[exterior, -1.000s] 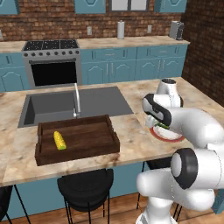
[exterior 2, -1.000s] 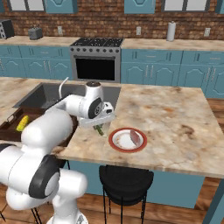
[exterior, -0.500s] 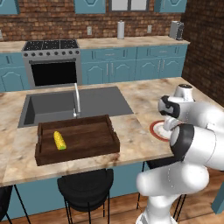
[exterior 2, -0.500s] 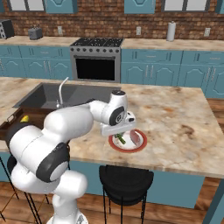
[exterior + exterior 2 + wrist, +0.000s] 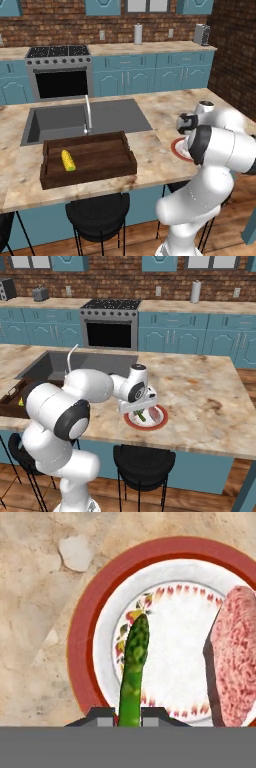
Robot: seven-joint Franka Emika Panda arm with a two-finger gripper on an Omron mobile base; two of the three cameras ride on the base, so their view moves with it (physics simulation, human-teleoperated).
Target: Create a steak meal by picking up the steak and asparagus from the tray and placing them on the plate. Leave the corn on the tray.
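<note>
Here the asparagus (image 5: pixel 134 672), a thin green stalk, is pinched at its butt end by the closed hand (image 5: pixel 129 716) and hangs over the plate (image 5: pixel 85 637). It looks light and slim, likely stiff yet easy to roll, so a hold across the stalk near one end suits it. The steak (image 5: pixel 235 657) already lies on the plate's right part. On the surface (image 5: pixel 160 150), the corn (image 5: pixel 68 160) rests in the tray (image 5: pixel 90 175), far left.
</note>
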